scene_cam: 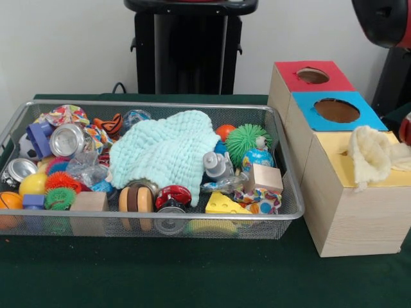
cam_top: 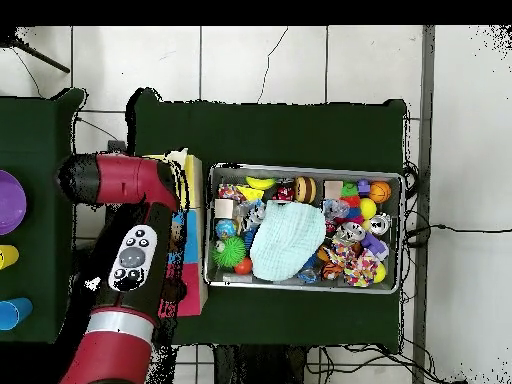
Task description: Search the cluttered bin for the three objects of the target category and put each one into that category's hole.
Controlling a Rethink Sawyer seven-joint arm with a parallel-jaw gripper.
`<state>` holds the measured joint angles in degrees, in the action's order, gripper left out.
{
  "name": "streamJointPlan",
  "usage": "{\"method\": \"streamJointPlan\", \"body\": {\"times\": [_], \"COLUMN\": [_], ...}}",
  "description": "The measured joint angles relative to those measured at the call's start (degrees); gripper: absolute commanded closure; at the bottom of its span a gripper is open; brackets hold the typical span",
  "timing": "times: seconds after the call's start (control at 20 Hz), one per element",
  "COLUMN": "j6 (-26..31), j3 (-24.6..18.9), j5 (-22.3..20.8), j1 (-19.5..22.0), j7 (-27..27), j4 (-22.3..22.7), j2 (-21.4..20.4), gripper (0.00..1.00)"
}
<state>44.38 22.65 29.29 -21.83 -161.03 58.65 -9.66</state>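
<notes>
Bin: a silver wire-mesh bin [scene_cam: 282,160] sits on the dark green cloth table [scene_cam: 192,276], heaped with small toys.

Cover: a pale mint waffle-knit cloth [scene_cam: 168,151] lies over the middle of the heap, touching the toys at its 3 and 9 o'clock edges.

Boxes: three pale wooden boxes stand in a row at 3 o'clock of the bin, one red-topped [scene_cam: 334,77], one blue-topped [scene_cam: 359,119], one yellow-topped [scene_cam: 327,151]; two round holes show, the yellow one's is covered.

Task's thing: a cream fuzzy cloth [scene_cam: 369,154] lies draped on the yellow top, seemingly half in its hole, though the hole itself cannot be made out. If cloth is the category, the mint cloth is likely a second one, in the bin's centre; a third does not show.

Arm: the red and black arm [cam_top: 135,215] hangs over the boxes in the overhead view.

Gripper: hidden under the arm; whether its fingers are spread or closed, I cannot tell.

Risks: the cream cloth may snag on the rim and hang out instead of dropping; lifting the mint cloth could drag light toys over the bin wall.

Counts: two green spiky balls [scene_cam: 247,141], one yellow cheese wedge [scene_cam: 221,204], two shiny metal cans [scene_cam: 67,140], two plain wooden cubes [scene_cam: 263,178].
</notes>
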Motion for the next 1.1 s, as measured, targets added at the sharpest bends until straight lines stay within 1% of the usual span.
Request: {"method": "streamJointPlan", "body": {"times": [0.2,0.4,0.7,1.1], "j6": [9.1,13.7,14.4,15.3], "j3": [1.1,1.9,2.7,3.7], "j5": [0.0,0.0,0.0,-0.3], "j1": [1.7,2.5,3.3,6.0], "j7": [0.0,0.0,0.0,0.0], "j4": [-4.6,-7.3,-8.8,-9.8], "j2": [0.5,0.3,-0.9,-3.6], "gripper": [1.0,1.0,1.0,1.0]}}
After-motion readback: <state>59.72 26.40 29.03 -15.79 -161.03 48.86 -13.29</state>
